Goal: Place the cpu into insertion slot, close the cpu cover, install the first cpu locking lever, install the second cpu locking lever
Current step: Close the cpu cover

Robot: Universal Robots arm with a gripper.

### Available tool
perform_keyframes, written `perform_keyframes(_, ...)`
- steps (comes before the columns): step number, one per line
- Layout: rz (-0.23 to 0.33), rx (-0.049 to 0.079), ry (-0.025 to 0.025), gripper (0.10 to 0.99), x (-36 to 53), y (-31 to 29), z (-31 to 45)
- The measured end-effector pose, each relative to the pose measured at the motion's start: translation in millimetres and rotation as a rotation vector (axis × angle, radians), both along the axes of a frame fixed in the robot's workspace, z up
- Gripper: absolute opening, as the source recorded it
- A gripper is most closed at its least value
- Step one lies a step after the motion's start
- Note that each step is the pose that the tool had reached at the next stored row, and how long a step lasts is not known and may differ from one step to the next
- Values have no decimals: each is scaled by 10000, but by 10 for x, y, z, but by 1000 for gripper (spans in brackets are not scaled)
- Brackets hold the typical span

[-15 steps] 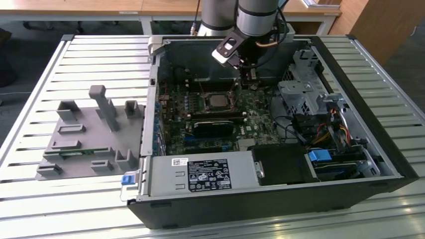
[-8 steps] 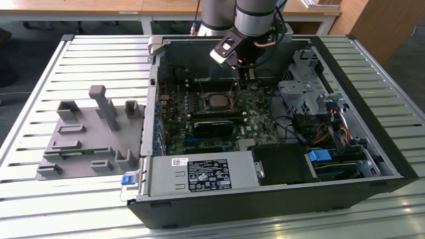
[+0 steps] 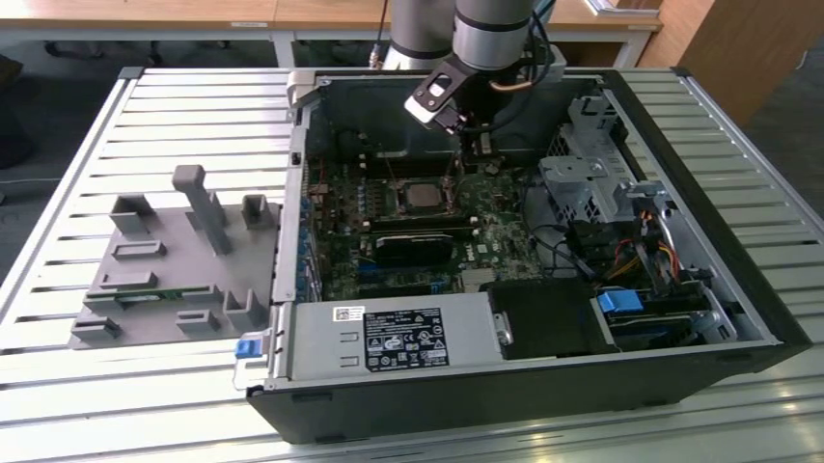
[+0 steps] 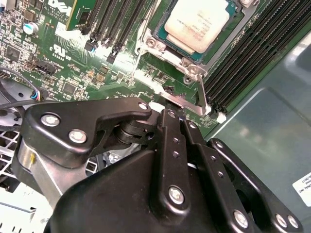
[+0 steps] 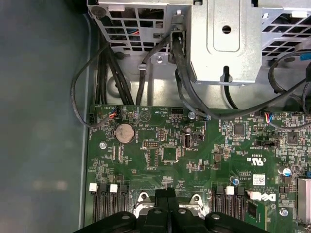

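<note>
While my gripper (image 5: 167, 194) is clenched shut, bottom middle | cpu (image 4: 197, 24) sits uncovered in its socket | risk: locking lever (image 4: 201, 92) may slip, spring up.

Stickers and board print, mostly too fine to read

A black rating label (image 3: 401, 340) with white print fronts the power supply (image 3: 322, 355), well apart from the fingers (image 5: 160, 200); white silkscreen marks (image 5: 257, 159) and a barcode sticker (image 5: 259, 177) lie on the motherboard (image 5: 160, 155) near them; the cpu (image 4: 197, 24) lid bears faint engraving.
</note>
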State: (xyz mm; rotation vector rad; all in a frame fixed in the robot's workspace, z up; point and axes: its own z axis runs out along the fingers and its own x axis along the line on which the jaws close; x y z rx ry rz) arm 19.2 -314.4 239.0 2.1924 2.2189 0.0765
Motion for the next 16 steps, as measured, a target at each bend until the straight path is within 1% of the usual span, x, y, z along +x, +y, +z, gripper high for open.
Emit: perform_keyframes(16,0,0,0,106,-48,0,-1)
